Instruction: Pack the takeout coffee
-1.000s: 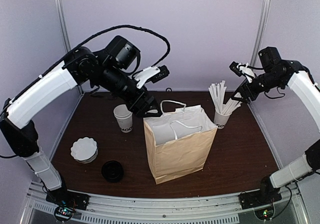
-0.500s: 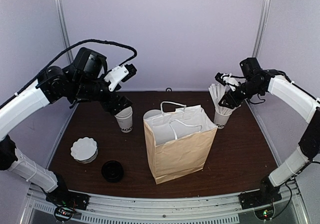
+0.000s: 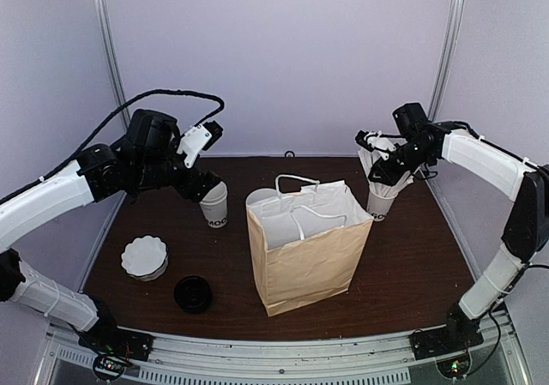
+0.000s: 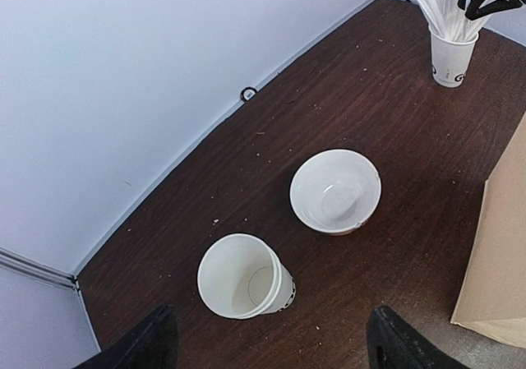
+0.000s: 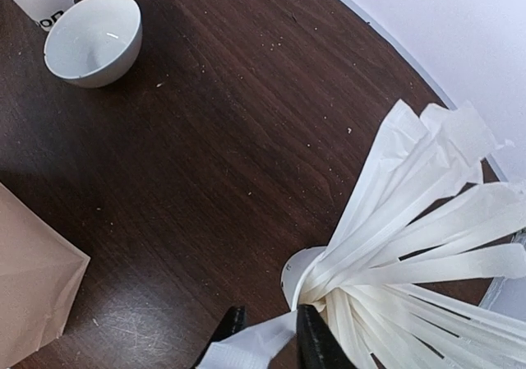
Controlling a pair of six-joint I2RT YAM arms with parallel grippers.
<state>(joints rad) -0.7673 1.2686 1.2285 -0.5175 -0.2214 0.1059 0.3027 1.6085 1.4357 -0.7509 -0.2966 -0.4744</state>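
Observation:
The takeout coffee with its black lid is out of view. A lidless white printed cup stands left of the brown paper bag. My left gripper hovers over that cup, open, with nothing between its fingers. A white cup of white sticks stands right of the bag. My right gripper is at the stick bundle, closing on one white stick that lies across the gap between its fingers.
A white bowl sits behind the bag, between the two cups. A black round lid and a scalloped white dish lie at the front left. The open bag stands upright mid-table, handles up.
My left arm drew back from the bag's top and came over the lidless cup. My right arm swung left and down into the sticks, and its jaws narrowed onto one.

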